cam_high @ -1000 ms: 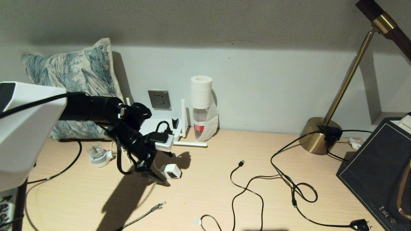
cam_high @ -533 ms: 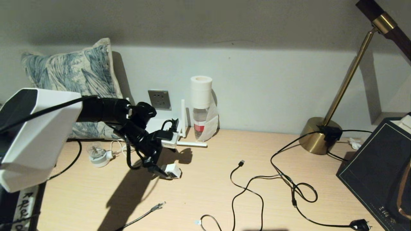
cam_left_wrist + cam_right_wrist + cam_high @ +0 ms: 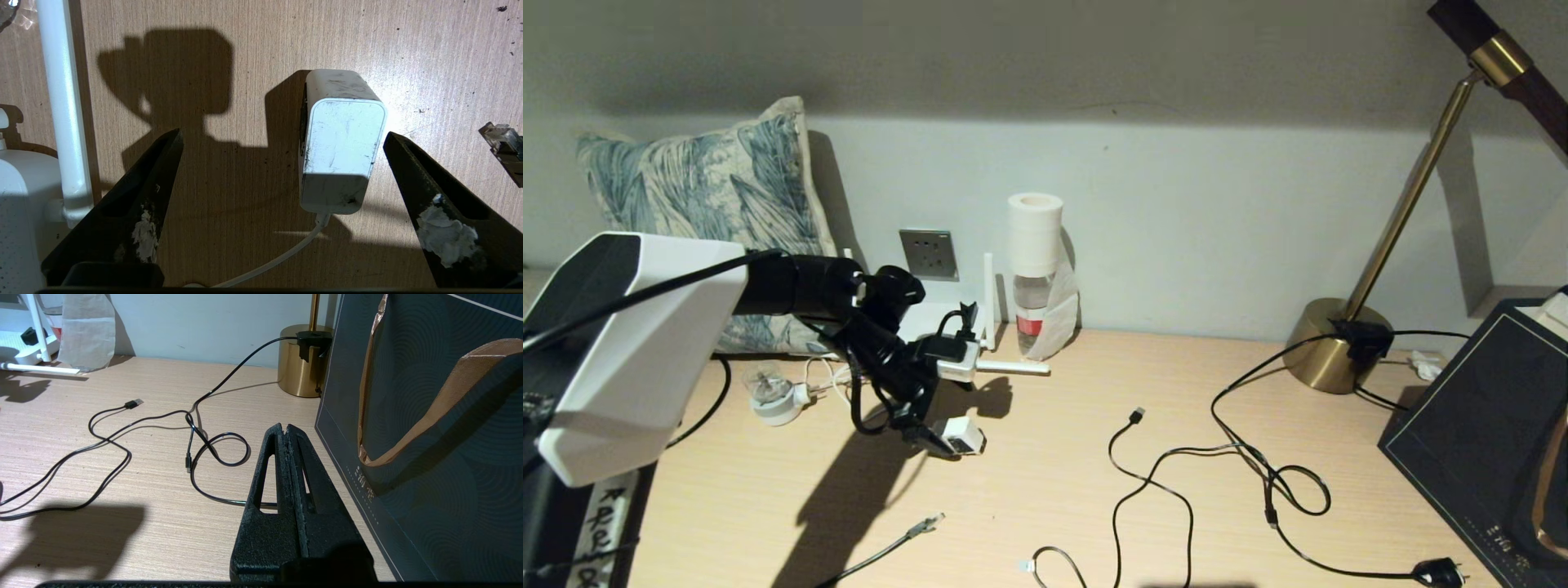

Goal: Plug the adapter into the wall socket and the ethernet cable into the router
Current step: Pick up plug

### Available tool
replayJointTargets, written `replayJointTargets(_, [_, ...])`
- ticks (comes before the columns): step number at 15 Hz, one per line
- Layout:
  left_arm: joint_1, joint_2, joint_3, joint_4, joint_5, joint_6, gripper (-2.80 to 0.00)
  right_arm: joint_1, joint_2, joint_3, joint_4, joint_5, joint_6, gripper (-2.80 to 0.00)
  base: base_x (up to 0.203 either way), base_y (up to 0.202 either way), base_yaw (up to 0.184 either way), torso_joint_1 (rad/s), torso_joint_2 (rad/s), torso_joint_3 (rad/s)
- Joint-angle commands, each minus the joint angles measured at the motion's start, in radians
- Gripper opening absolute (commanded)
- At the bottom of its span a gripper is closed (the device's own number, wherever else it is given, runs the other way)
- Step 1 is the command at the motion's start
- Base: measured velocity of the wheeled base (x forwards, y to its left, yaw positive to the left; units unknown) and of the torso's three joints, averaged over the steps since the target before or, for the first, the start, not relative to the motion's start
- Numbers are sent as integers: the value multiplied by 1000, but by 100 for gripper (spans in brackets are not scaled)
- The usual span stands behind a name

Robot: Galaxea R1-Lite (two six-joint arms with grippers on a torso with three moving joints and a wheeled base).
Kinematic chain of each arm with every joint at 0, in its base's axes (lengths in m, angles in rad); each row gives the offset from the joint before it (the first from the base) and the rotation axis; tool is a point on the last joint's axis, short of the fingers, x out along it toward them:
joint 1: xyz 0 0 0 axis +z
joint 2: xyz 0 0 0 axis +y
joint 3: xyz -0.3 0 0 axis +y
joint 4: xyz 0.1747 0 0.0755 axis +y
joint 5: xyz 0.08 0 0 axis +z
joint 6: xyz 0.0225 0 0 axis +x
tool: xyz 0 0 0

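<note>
Left gripper [image 3: 282, 163] hangs over the adapter [image 3: 341, 143], jaws spread wide with the cube between them, touching neither. Right gripper [image 3: 286, 430] sits parked beside the bag [image 3: 429, 416], fingers pressed together on nothing.

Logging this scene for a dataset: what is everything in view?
adapter: 1, white, desk, between left tool's open fingers
wall socket: 1, grey, wall
router: 1, white, below socket
ethernet cable: 1, black, front desk
USB cable: 1, black, mid desk
pillow: 1, blue-patterned, back left
bottle: 1, clear, beside router
lamp: 1, brass, right
bag: 1, dark, far right
left tool: over adapter
right tool: shut, beside bag
</note>
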Motion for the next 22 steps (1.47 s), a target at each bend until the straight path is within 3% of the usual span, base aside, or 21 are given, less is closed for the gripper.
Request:
replayJointTargets(1, [0,-2,2,6,-2,7,0,0,1,35,0,0,0,-280,0,0,0,0,0,0])
replayJointTargets(6, [-19,-4,15,-2,1,-42,0,0,1,35,0,0,0,-280,0,0,0,0,0,0])
replayJointTargets(14, [-24,11,14,-4,20,-45,0,0,1,35,0,-1,0,-280,0,0,0,0,0,0])
replayJointTargets(15, [-24,18,9,-4,20,-51,-280,0,1,35,0,-1,0,-280,0,0,0,0,0,0])
replayJointTargets(22, [-24,33,8,-14,19,-60,-280,0,1,35,0,0,0,-280,0,0,0,0,0,0])
